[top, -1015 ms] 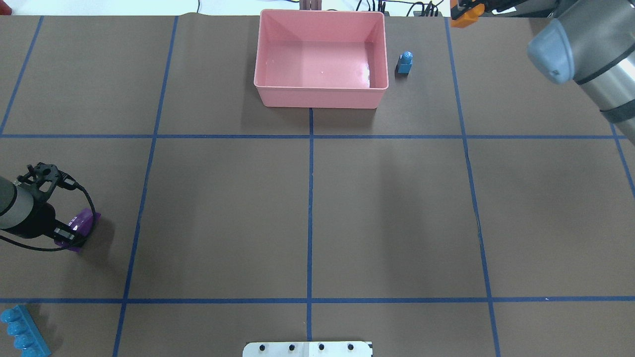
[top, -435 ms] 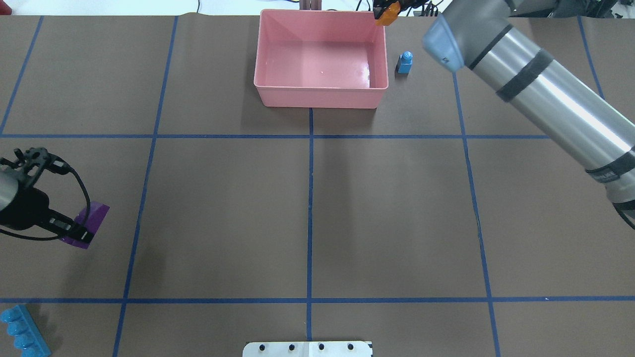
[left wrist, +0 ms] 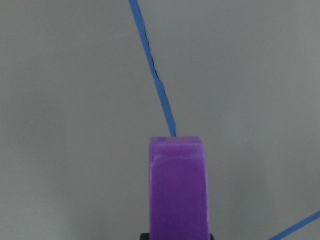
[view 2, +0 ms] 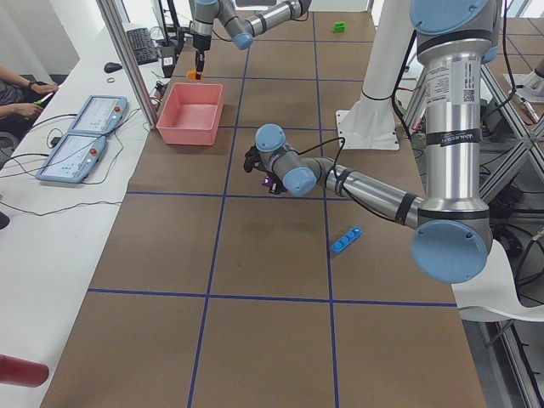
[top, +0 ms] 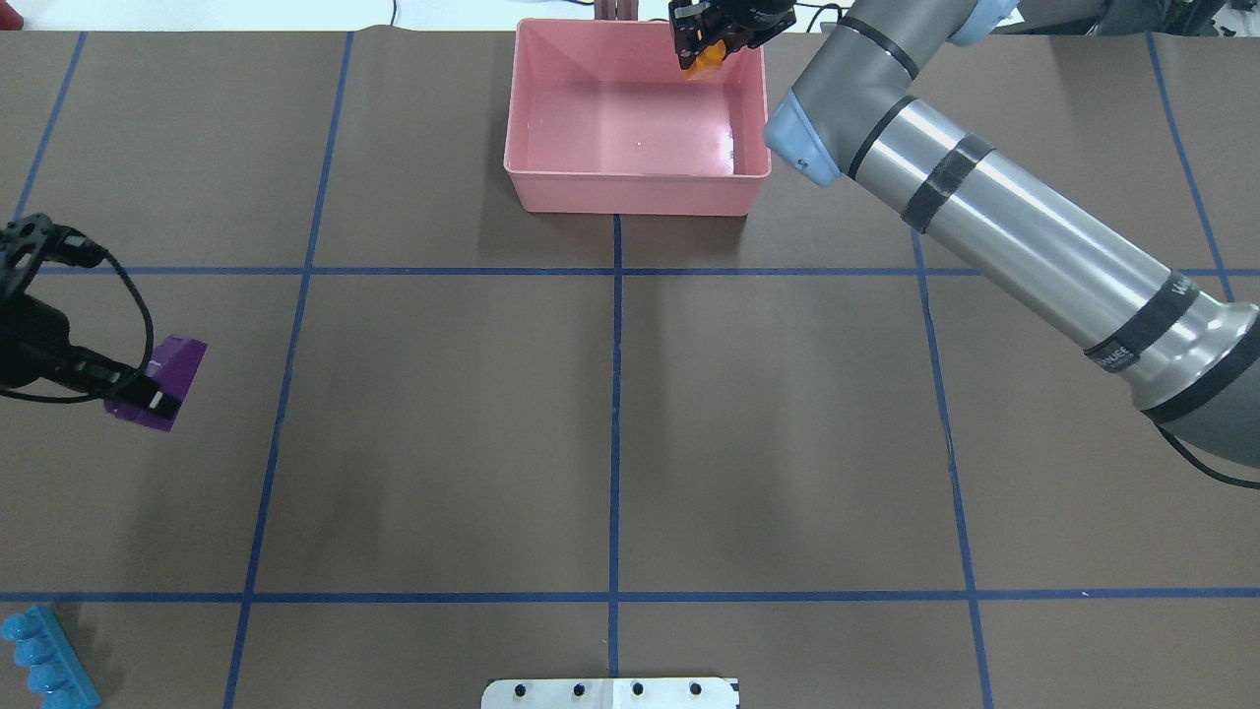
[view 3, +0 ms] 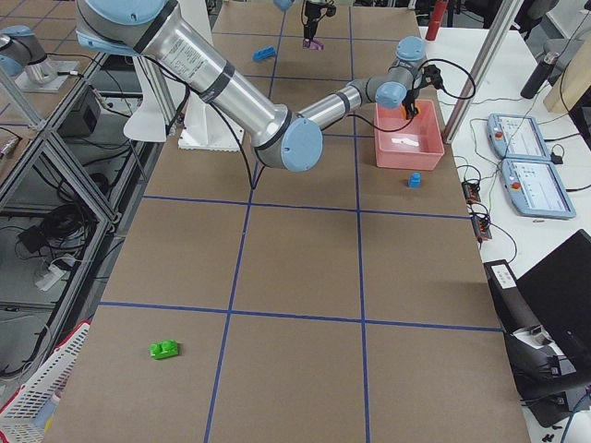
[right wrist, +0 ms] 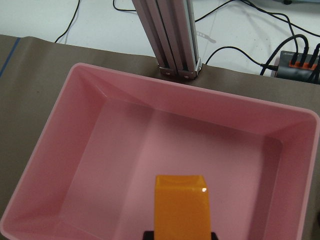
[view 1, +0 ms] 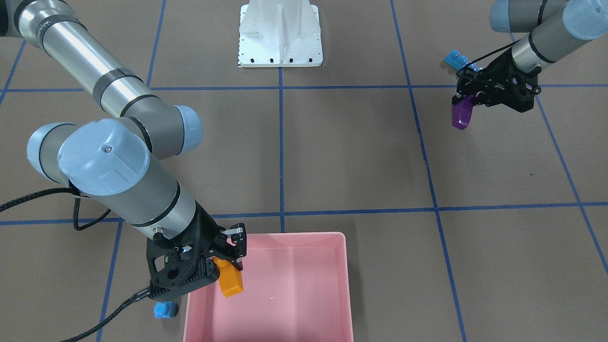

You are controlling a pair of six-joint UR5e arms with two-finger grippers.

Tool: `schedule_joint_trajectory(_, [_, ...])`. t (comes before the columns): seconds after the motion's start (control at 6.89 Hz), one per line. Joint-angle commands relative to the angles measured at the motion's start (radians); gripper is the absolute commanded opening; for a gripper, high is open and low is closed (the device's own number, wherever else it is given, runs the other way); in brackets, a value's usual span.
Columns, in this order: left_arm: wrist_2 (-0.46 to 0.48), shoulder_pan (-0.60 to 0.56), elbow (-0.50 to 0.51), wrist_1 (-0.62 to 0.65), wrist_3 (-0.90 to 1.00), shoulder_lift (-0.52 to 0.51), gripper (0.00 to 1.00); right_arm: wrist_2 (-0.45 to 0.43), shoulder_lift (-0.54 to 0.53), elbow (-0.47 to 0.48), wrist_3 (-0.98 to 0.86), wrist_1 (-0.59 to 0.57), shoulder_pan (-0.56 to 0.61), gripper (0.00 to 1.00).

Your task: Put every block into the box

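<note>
My right gripper point(top: 711, 44) is shut on the orange block point(top: 706, 61) and holds it above the far right corner of the empty pink box point(top: 635, 192). The right wrist view shows the orange block point(right wrist: 181, 205) over the box floor. My left gripper point(top: 128, 389) is shut on the purple block point(top: 165, 374) and holds it off the table at the left edge. The small blue block point(view 1: 165, 309) stands just outside the box, under my right arm. The long blue block point(top: 44, 660) lies at the near left corner. The green block point(view 3: 164, 349) lies far to my right.
The white robot base point(top: 610, 692) sits at the near middle edge. Blue tape lines grid the brown table. A metal post point(right wrist: 172, 40) and cables stand just behind the box. Operators' tablets point(view 2: 81, 144) lie beyond the table's far edge.
My right arm swung left from the far right corner, carrying the orange block over the box. My left gripper rose and moved away from the robot with the purple block.
</note>
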Motion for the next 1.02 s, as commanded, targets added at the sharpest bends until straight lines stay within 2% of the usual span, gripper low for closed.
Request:
schedule_joint_trajectory(0.0, [-0.005,-0.039,0.03,0.182,-0.003,-0.213,0.0,-0.053,0.027,-0.087,0.005,0.045,-0.011,0.99])
schedule_joint_trajectory(0.15, [-0.008,-0.087,0.044,0.223,-0.022,-0.293,0.0,-0.052,0.027,-0.08,0.035,0.045,-0.001,0.99])
schedule_joint_trajectory(0.29, [-0.008,-0.108,0.109,0.215,-0.101,-0.394,0.0,-0.023,0.021,-0.061,0.07,0.036,0.021,0.99])
schedule_joint_trajectory(0.58, [0.003,-0.121,0.325,0.191,-0.252,-0.676,0.0,0.0,-0.03,0.084,0.066,-0.202,0.087,0.99])
schedule_joint_trajectory(0.73, [0.018,-0.119,0.44,0.15,-0.315,-0.785,0.0,-0.006,-0.097,0.112,0.054,-0.21,0.115,0.99])
schedule_joint_trajectory(0.87, [0.079,-0.116,0.561,0.06,-0.387,-0.87,0.0,-0.03,-0.163,0.13,-0.004,-0.185,0.143,0.99])
